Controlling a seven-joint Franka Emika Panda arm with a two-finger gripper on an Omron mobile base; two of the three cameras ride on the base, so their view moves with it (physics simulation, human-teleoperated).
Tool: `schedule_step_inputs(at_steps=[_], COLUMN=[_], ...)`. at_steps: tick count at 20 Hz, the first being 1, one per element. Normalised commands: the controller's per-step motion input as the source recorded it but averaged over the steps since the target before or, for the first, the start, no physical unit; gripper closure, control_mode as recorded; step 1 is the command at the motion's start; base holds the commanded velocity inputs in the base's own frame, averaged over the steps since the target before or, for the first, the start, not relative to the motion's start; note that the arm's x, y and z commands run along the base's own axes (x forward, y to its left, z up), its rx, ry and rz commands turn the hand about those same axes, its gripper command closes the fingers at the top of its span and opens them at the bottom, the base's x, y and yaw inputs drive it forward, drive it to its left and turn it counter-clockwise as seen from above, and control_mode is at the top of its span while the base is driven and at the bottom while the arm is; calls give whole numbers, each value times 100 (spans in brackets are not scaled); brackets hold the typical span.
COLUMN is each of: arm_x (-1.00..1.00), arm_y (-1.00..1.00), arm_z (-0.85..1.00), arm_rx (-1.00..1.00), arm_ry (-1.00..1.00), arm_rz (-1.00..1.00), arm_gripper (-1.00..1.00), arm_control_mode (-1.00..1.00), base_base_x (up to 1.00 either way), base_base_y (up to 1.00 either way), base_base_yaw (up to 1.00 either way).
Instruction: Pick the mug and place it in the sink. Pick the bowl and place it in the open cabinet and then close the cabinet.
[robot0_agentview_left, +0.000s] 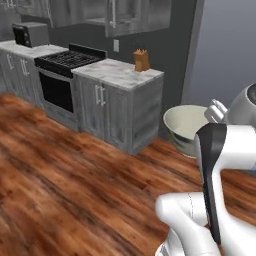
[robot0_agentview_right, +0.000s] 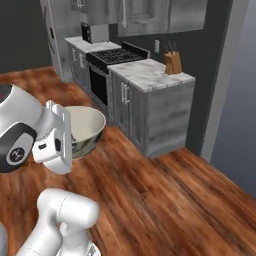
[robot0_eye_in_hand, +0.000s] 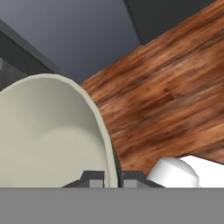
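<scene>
The bowl (robot0_agentview_left: 184, 129), large and pale cream-green, hangs tilted above the wooden floor, beside the end of the counter. My gripper (robot0_eye_in_hand: 113, 177) is shut on its rim, one finger inside the wall and one outside. In the right base view the bowl (robot0_agentview_right: 86, 127) sits just right of my white hand (robot0_agentview_right: 56, 139). The hand view has the bowl's inside (robot0_eye_in_hand: 48, 135) across its left half. Grey wall cabinets (robot0_agentview_left: 112, 15) with bar handles hang above the counter; I cannot tell whether a door stands open. The mug and the sink are out of view.
A grey base cabinet with a marble top (robot0_agentview_left: 120, 72) carries a wooden knife block (robot0_agentview_left: 141, 60). Left of it stand a black stove (robot0_agentview_left: 65, 60) and a microwave (robot0_agentview_left: 30, 34). Open wooden floor (robot0_agentview_left: 75, 170) lies in front. A blue-grey wall (robot0_agentview_left: 225, 50) rises at the right.
</scene>
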Motion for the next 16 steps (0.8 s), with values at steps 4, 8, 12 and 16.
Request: schedule_step_inputs(at_steps=[4, 8, 12, 16], arm_x=[0, 0, 0, 0], arm_y=[0, 0, 0, 0], arm_z=[0, 0, 0, 0], arm_rx=[0, 0, 0, 0], arm_ry=[0, 0, 0, 0], arm_rz=[0, 0, 0, 0], arm_gripper=[100, 100, 100, 100], arm_control_mode=[100, 100, 100, 100], base_base_x=[64, 99, 93, 87], base_base_y=[78, 81, 72, 64], base_base_yaw=[-27, -22, -19, -18])
